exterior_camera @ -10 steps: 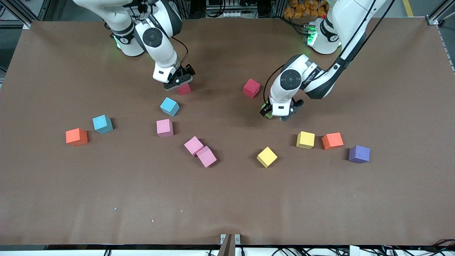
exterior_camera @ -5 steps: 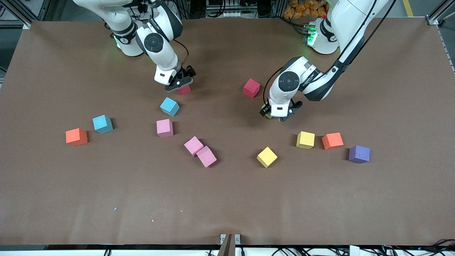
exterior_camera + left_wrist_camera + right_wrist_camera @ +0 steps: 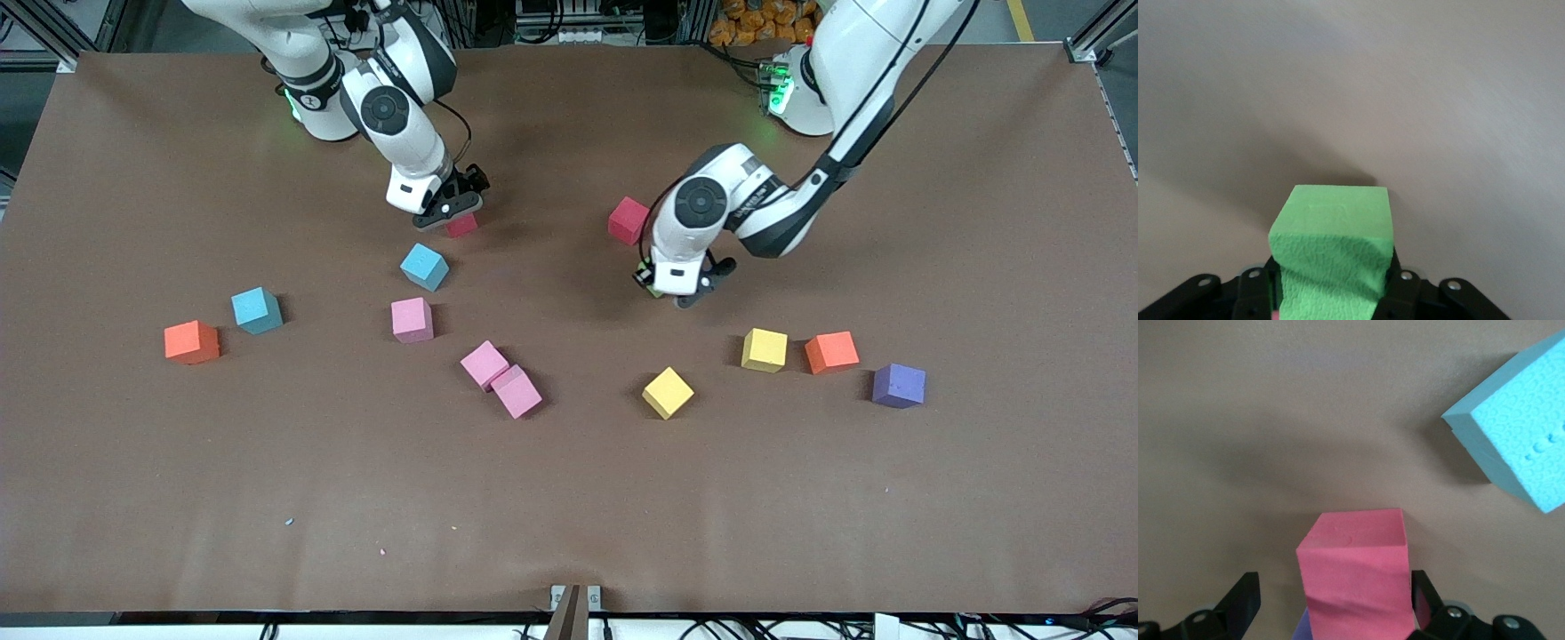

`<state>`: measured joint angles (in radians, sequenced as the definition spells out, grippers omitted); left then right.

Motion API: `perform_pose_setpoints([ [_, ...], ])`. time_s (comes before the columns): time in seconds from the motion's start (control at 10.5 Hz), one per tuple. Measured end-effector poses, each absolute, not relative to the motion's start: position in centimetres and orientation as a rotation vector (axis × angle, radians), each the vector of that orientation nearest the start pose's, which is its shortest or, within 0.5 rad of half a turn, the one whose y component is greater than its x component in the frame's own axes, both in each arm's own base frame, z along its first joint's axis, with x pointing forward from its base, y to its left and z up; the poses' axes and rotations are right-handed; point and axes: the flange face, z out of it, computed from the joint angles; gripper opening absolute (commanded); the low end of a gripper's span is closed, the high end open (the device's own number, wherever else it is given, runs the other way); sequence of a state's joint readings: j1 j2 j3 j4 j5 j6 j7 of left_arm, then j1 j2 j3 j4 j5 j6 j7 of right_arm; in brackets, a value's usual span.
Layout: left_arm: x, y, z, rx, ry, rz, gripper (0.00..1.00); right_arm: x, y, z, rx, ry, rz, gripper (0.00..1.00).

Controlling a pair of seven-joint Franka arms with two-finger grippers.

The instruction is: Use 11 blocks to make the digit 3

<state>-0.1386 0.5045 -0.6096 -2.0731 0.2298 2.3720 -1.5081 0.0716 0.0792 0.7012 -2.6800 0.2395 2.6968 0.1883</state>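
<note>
**Both grippers on blocks, no digit started**

Right gripper (image 3: pixel 449 212), upper left of centre in the front view, straddles a red block (image 3: pixel 461 225) with its fingers spread wide and not yet pinching; its wrist view shows a gap only on the left side of that block (image 3: pixel 1358 577) and a blue block (image 3: pixel 1518 447) close by. Left gripper (image 3: pixel 669 289), just right of centre, is clenched on a green block (image 3: pixel 1335 257), barely visible in the front view.

Scanning from the left edge: orange block (image 3: pixel 191 342), blue block (image 3: pixel 256 309), blue block (image 3: pixel 424 267), pink block (image 3: pixel 412 319), two touching pink blocks (image 3: pixel 501 379), second red block (image 3: pixel 629 220), yellow block (image 3: pixel 668 392), yellow block (image 3: pixel 765 349), orange block (image 3: pixel 831 352), purple block (image 3: pixel 898 385).

By my reckoning nothing is arranged yet. Everything lies scattered, and all eleven placements remain.
</note>
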Motion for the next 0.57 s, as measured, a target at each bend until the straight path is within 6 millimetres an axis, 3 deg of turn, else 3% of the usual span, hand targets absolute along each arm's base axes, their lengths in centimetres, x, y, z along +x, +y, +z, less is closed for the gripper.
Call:
perform_pose_setpoints([
  [0.19, 42.5, -43.1, 23.8, -2.989, -0.847, 0.242, 0.22, 29.2, 28.3, 20.1, -2.965, -0.539, 0.172, 1.0],
  [0.38, 40.6, -47.1, 25.2, -3.058, -0.598, 0.225, 0.23, 29.0, 28.2, 19.6, -2.962, -0.536, 0.188, 1.0],
  [0.57, 38.0, -50.0, 25.5, -3.106, -0.368, 0.221, 0.23, 28.9, 28.2, 19.5, -2.962, -0.54, 0.194, 0.81],
])
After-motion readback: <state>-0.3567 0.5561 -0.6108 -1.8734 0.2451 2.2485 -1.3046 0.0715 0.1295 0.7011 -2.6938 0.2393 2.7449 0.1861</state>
